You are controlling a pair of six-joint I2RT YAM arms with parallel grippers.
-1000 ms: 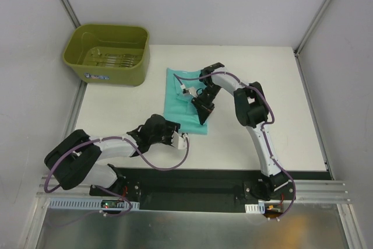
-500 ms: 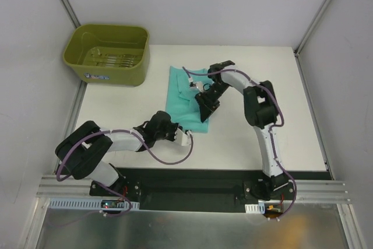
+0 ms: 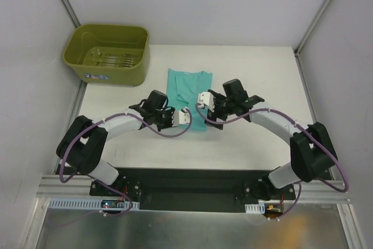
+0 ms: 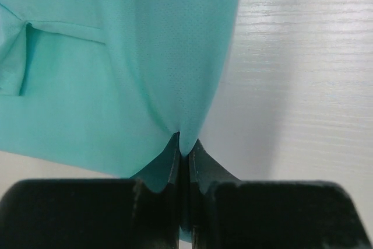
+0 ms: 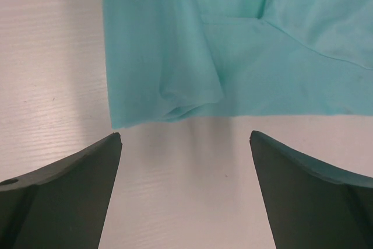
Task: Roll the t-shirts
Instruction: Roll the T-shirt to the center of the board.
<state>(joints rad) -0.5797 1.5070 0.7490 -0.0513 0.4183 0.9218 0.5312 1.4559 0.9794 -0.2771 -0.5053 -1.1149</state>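
Shirt cloth: the t-shirt point(image 3: 186, 90) is thin, soft and matte teal-green; close up in the left wrist view point(image 4: 116, 56) it shows a fine pin-dot knit
Shirt shape: folded into a narrow oblong, neck end away from my bases, with a stitched sleeve edge folded inward across it
Shirt place: it lies on the white surface point(image 3: 262, 74) near the middle, between my two wrists
Left jaws: closed tight on a pinch of the shirt's edge, which rises in a narrow peak into the dark pads
Right jaws: spread wide and holding nothing, both dark tips over bare surface just short of the cloth's edge point(image 5: 175, 106), which curls into a small soft ripple beside a corner
Surface: white and matte, with faint straight grain lines
In the way: from above, my wrists and a purple cable point(image 3: 166, 134) cover the shirt's near end
Tub: the tub point(image 3: 116, 74) is olive-green plastic, a rounded rectangle with a rolled rim, at the far left corner of the surface and apart from the shirt
In the tub: pale ridged lines cross its floor; I cannot tell whether they are loose things or moulding
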